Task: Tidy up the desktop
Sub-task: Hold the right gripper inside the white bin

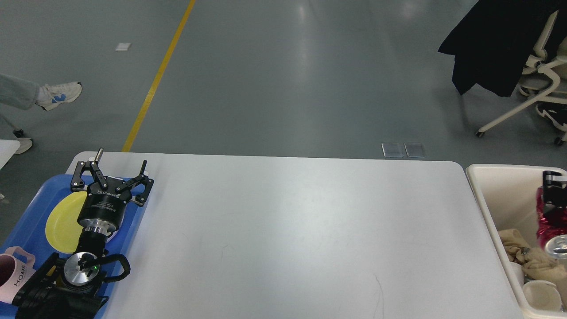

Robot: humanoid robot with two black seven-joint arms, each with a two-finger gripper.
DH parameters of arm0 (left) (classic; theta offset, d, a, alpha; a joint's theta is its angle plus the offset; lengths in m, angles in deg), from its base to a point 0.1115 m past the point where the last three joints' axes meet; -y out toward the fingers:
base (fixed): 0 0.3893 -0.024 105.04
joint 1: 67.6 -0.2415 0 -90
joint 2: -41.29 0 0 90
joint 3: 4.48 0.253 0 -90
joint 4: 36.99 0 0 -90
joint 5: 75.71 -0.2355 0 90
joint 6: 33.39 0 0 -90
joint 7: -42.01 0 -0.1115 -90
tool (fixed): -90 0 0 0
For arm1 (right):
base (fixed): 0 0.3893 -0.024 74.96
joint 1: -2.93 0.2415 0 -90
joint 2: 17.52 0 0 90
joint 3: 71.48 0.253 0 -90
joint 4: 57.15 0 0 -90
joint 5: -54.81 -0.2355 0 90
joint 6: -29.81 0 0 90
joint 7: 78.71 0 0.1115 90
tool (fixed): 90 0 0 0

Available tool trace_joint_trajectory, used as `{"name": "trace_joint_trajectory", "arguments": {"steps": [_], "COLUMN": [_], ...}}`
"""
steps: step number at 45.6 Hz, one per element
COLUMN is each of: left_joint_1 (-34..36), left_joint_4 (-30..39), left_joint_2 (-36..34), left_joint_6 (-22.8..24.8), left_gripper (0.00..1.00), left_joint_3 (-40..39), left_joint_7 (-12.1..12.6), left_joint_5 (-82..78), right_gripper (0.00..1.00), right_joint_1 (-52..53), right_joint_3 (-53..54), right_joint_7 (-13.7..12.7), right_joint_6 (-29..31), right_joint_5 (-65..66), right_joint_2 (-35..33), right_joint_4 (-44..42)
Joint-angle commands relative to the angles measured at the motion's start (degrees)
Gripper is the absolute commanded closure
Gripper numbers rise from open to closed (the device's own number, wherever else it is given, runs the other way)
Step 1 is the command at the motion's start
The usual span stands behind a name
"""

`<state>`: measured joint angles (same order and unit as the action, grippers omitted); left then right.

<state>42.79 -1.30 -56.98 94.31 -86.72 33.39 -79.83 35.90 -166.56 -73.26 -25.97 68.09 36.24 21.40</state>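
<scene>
A view from the robot's head looks down on a wide white bench (301, 230) with rounded corners, which fills the lower middle of the picture. Its surface is smooth, with faint scuffs near the front edge.

At the bench's left end sits a blue tray (133, 230). On the tray lies a yellow plate (62, 221), and at the lower left corner a pink mug (15, 274) printed with the word HOME. The left gripper (113, 173) hangs above the far end of the tray, its two black fingers spread apart with nothing between them.

Just beside the bench's right end stands a cream bin (487, 199). Inside it are crumpled brown paper (531, 261) and a paper cup (540, 294). The right gripper (556, 188) shows only partly at the picture's right edge, above the bin, holding a shiny red can.

Beyond the bench lies a grey floor with a yellow line (155, 79). A person's white shoe (60, 94) is at the far left, and an office chair (538, 79) draped with a dark garment stands at the upper right.
</scene>
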Motion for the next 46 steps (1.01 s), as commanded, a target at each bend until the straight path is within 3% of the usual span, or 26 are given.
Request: {"name": "trace_joint_trajectory", "arguments": {"steps": [1,9,17,28,34,41,46], "left_joint_1": [0.00,0.00,0.00,0.00,0.00,0.00,0.00], "left_joint_4": [-0.01,-0.01,0.08,0.08,0.08,0.08,0.08], "left_joint_2": [0.00,-0.08,0.00,0.00,0.00,0.00,0.00], "left_joint_6": [-0.08,0.01,0.01,0.01,0.01,0.01,0.01], "left_gripper": [0.04,0.04,0.04,0.04,0.04,0.04,0.04], "left_joint_3": [-0.03,-0.03,-0.03,-0.03,0.06,-0.03,0.06], "left_joint_7": [0.00,0.00,0.00,0.00,0.00,0.00,0.00], "left_joint_5": [0.00,0.00,0.00,0.00,0.00,0.00,0.00], "right_gripper": [1.00,1.00,1.00,1.00,1.00,1.00,1.00], "right_joint_1": [-11.33,-31.45,-55.79,-80.51,-87.28,-90.71,-92.30], "right_joint_3": [3.13,14.64,32.83,50.59,55.61,57.81,57.90], "right_joint_7": [0.00,0.00,-0.18,-0.97,-1.59,-5.27,-6.77], "right_joint_6": [0.41,-0.38,-1.17,-3.80,-11.17,-24.27,-29.55], "right_joint_5": [1.48,1.21,1.21,1.13,-0.89,-1.60,-1.60], "right_joint_2": [-6.64,-10.16,-10.17,0.72,5.74,9.52,11.63], "right_joint_4": [-13.39,-28.34,-46.26,-68.16,-73.18,-73.27,-73.36]}}
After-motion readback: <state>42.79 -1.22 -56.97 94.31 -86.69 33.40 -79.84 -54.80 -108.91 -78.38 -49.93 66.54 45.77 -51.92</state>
